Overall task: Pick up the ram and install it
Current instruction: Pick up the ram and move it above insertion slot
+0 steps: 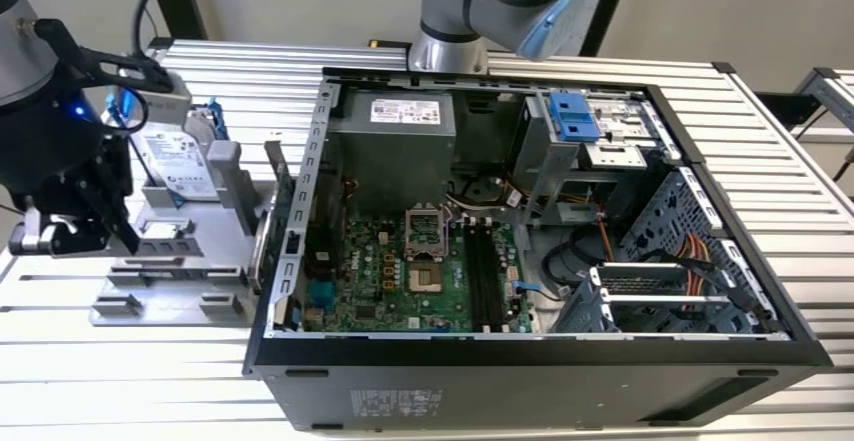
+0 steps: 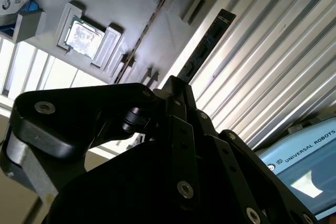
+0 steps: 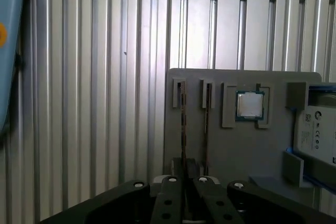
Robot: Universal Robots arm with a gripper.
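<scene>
The thin, long, dark circuit-board ram (image 2: 207, 43) is clamped by the closed black gripper (image 2: 178, 83) just above the grey holder plate (image 2: 126, 3). Its long axis runs along the plate's grooves. The black motherboard slots (image 1: 483, 279) lie well apart, toward the exterior view's right.

The ram (image 2: 206, 43) is a thin, narrow, long stick. It looks dark in the second wrist view, with small parts faintly visible along its face. It is held on edge, and its middle runs in between the jaws of the gripper (image 2: 178, 85), which close on it. In the first wrist view it shows edge-on as a fine line (image 3: 182, 124) in line with the outermost slot of the grey holder (image 3: 247, 150). In the second wrist view it appears beside the holder's side edge, against the ribbed worktop (image 2: 273, 77), apparently lifted clear of the slot.
</scene>
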